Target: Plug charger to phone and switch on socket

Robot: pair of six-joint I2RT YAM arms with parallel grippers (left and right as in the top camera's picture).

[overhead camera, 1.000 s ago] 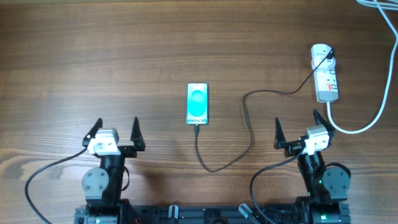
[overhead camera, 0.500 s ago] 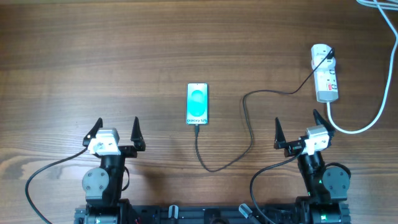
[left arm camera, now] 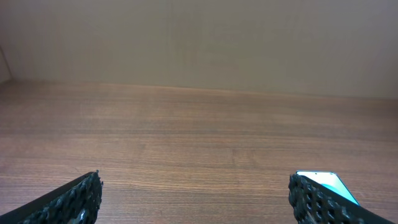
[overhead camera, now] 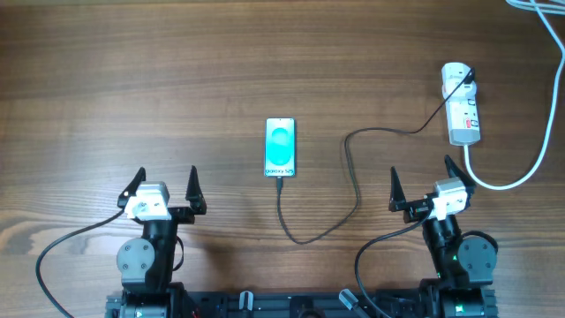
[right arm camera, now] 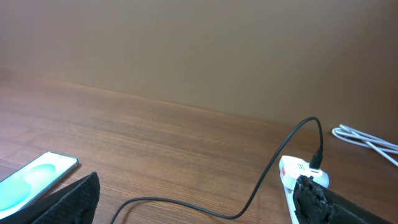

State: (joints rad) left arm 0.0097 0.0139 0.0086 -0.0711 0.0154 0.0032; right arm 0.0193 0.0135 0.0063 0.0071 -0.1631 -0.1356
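Note:
The phone (overhead camera: 280, 147) lies flat mid-table, cyan screen glowing; it also shows in the left wrist view (left arm camera: 323, 182) and the right wrist view (right arm camera: 34, 179). The charger cable (overhead camera: 353, 177) runs from the socket (overhead camera: 462, 106), loops down, and its plug tip meets the phone's near end (overhead camera: 280, 181). The socket, a white power strip, lies at the far right and shows in the right wrist view (right arm camera: 293, 174). My left gripper (overhead camera: 164, 187) is open and empty, left of and nearer than the phone. My right gripper (overhead camera: 422, 182) is open and empty, nearer than the socket.
A thick white lead (overhead camera: 538, 141) curves from the socket's near end up past the table's right edge, and shows in the right wrist view (right arm camera: 367, 140). The arms' black cables (overhead camera: 62, 247) trail by the bases. A plain wall stands behind the table.

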